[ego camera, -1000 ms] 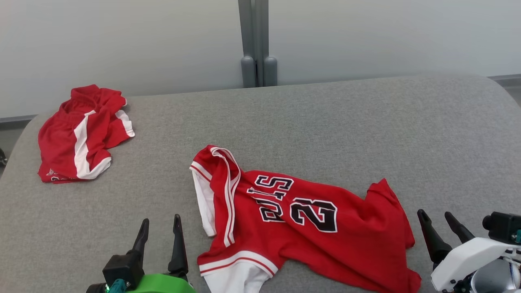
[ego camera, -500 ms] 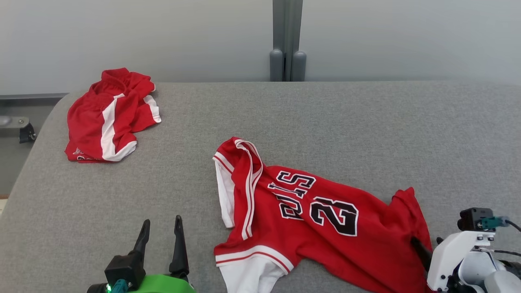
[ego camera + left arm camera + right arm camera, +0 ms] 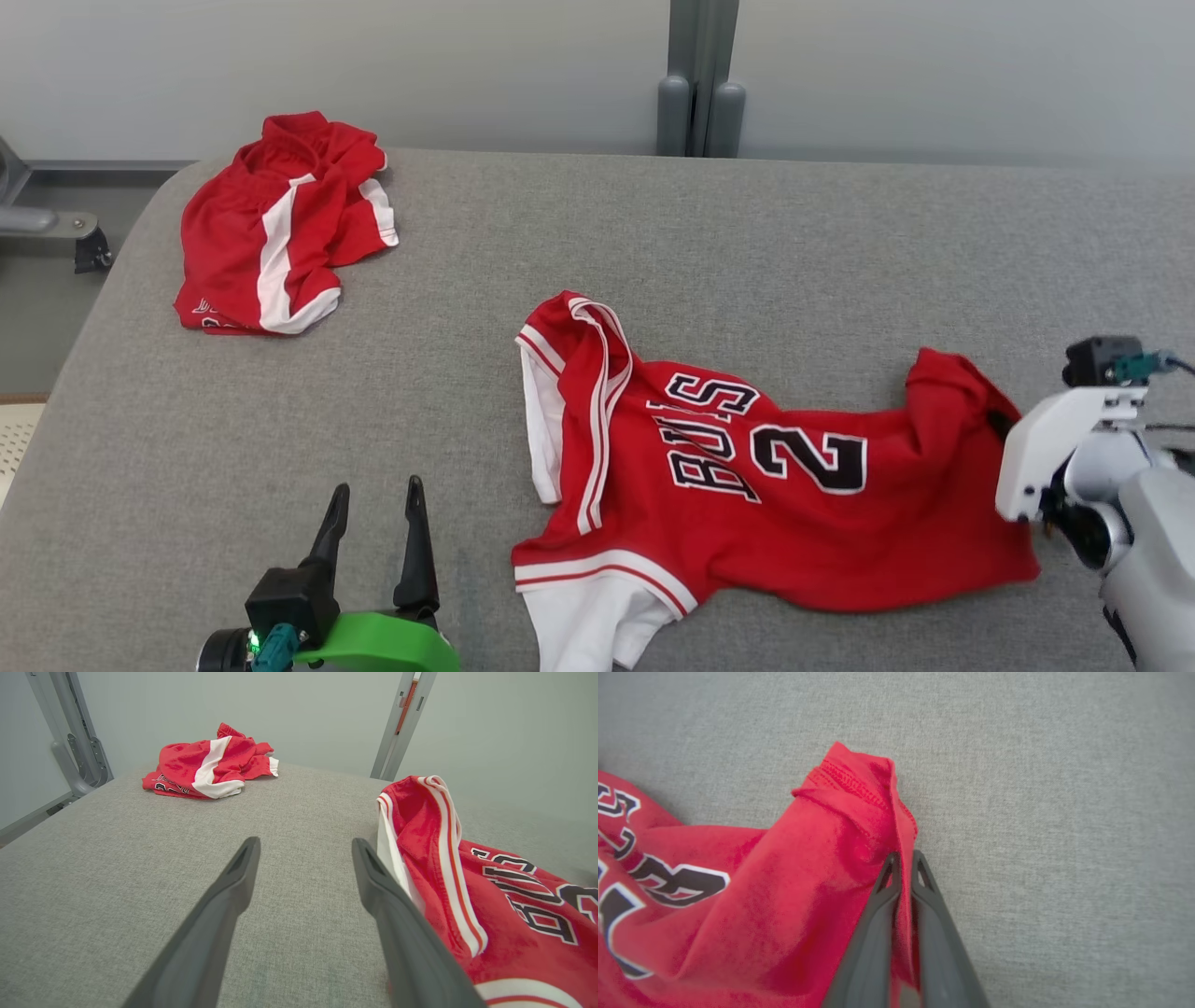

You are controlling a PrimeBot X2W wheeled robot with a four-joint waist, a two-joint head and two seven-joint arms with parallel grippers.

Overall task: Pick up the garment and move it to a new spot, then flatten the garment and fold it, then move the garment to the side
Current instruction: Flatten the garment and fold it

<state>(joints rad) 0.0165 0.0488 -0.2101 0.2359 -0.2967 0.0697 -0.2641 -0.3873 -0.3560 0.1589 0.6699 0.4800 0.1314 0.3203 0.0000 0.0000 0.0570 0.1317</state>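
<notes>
The garment (image 3: 747, 485) is a red jersey with white trim and black lettering, lying crumpled on the grey padded surface (image 3: 653, 233). My right gripper (image 3: 1004, 425) is at the jersey's right edge, fingers buried in the cloth. In the right wrist view the right gripper (image 3: 903, 858) is shut on a raised fold of the garment (image 3: 808, 858) by the stitched hem. My left gripper (image 3: 375, 490) stands open near the front edge, left of the jersey's white-striped side. In the left wrist view the left gripper (image 3: 306, 844) holds nothing, with the garment (image 3: 467, 882) just beside its right finger.
A second red and white piece of clothing (image 3: 280, 224) lies bunched at the far left corner, also seen as a red heap (image 3: 205, 765) in the left wrist view. A grey post (image 3: 700, 93) stands behind the surface. The surface's left edge drops to the floor.
The camera has turned, shifting the whole picture. My right gripper has gone from open beside the jersey to shut on its right edge, which is now lifted. The left gripper stays open.
</notes>
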